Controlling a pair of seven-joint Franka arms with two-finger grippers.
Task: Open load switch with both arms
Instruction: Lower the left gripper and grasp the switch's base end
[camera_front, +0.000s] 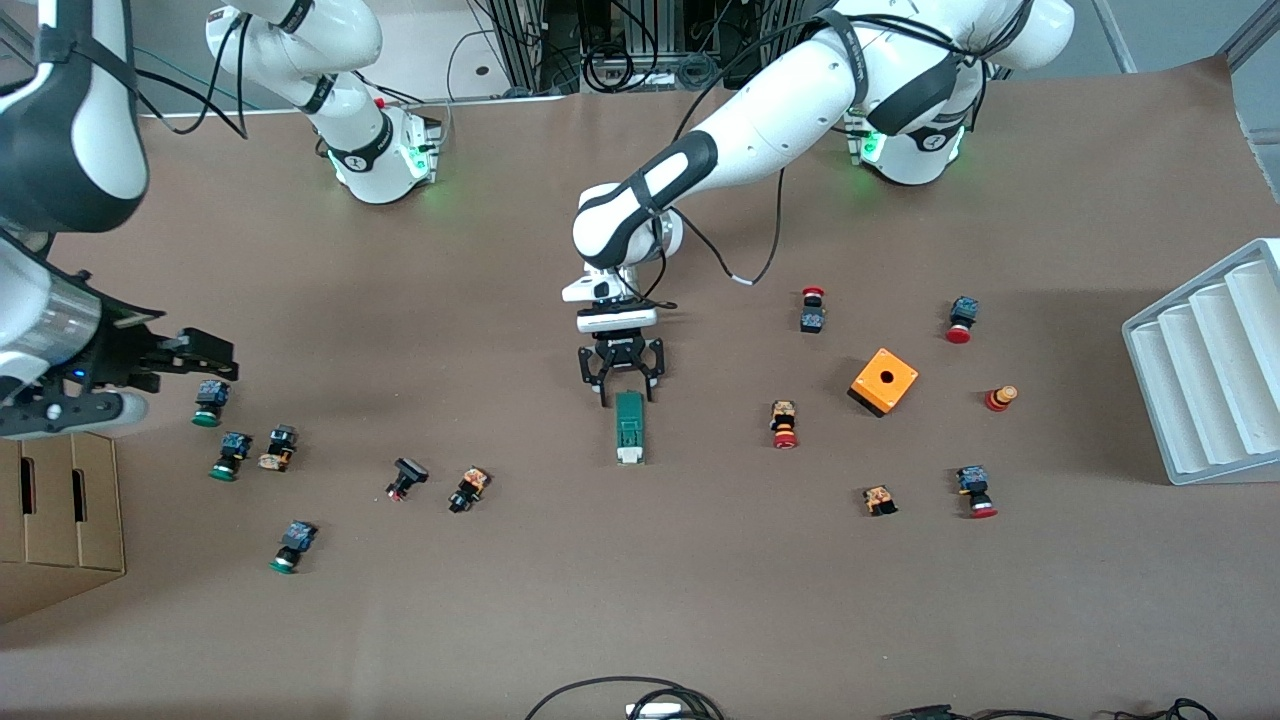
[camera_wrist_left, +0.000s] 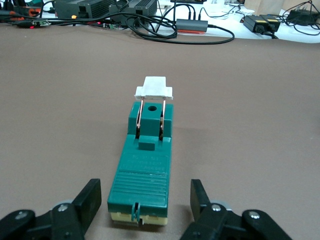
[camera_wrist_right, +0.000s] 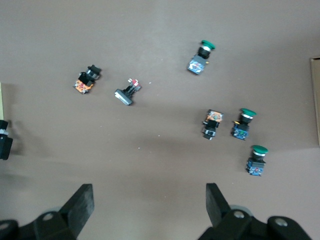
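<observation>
Green push-button lowest on the table; load switch mid-table, not yet gripped.

Going from the right arm's end: my right gripper hangs over the cluster of green push-buttons beside the cardboard box, fingers spread wide on nothing, moving. At mid-table my left gripper is down at the load switch's green end, the end farther from the front camera. My left fingers flank the block with gaps on both sides, so they are apart, not clamped. The white sliding piece sits at the end nearer that camera. The orange box lies toward the left arm's end. My worry: one finger may touch first and skew the block, or a shallow hold may let it slide when the slider is pulled.
</observation>
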